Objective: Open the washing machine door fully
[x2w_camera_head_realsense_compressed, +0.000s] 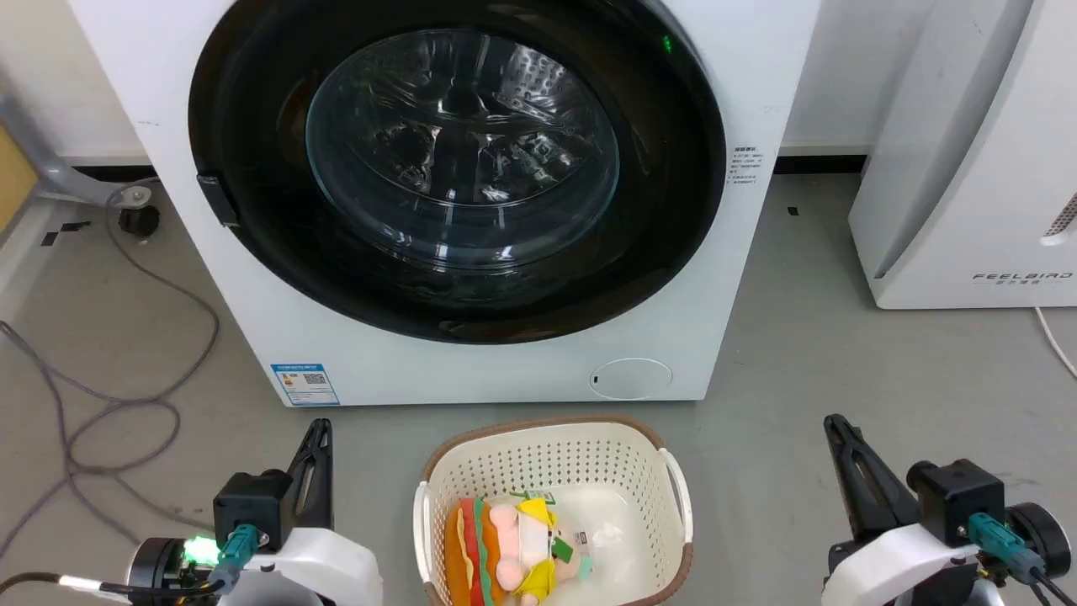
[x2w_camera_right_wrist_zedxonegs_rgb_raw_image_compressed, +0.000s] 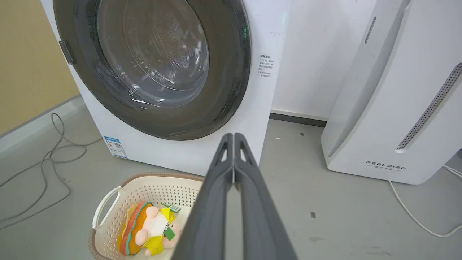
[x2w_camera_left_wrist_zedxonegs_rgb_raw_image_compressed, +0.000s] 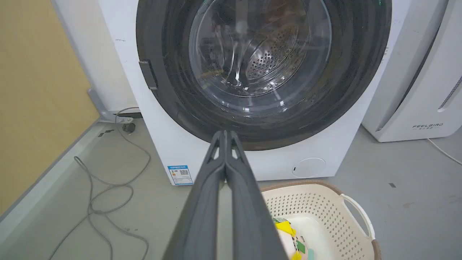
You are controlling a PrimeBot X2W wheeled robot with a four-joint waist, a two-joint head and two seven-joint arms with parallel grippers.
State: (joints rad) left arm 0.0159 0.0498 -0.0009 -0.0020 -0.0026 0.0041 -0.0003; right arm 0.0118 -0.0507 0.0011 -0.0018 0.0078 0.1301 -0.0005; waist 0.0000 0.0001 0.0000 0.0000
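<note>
Washing machine (x2w_camera_head_realsense_compressed: pixel 471 370): white, top cut off.
Washing machine door (x2w_camera_head_realsense_compressed: pixel 458 168): shut flush on its front, upper rim out of frame.
Left gripper (x2w_camera_left_wrist_zedxonegs_rgb_raw_image_compressed: pixel 224 134), right gripper (x2w_camera_right_wrist_zedxonegs_rgb_raw_image_compressed: pixel 234 136): before the machine, apart from it, jaws pressed together, empty.
Basket (x2w_camera_head_realsense_compressed: pixel 555 459): at its foot, near edge cropped.

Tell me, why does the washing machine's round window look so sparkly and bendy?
Head view: the washing machine door catches white glints of light on its bulging glass. Left wrist view: the glossy black ring looks washed-out grey, and the wide lens slants the washing machine sides. Right wrist view: the shut right end effector, close to the lens, looks big.
</note>
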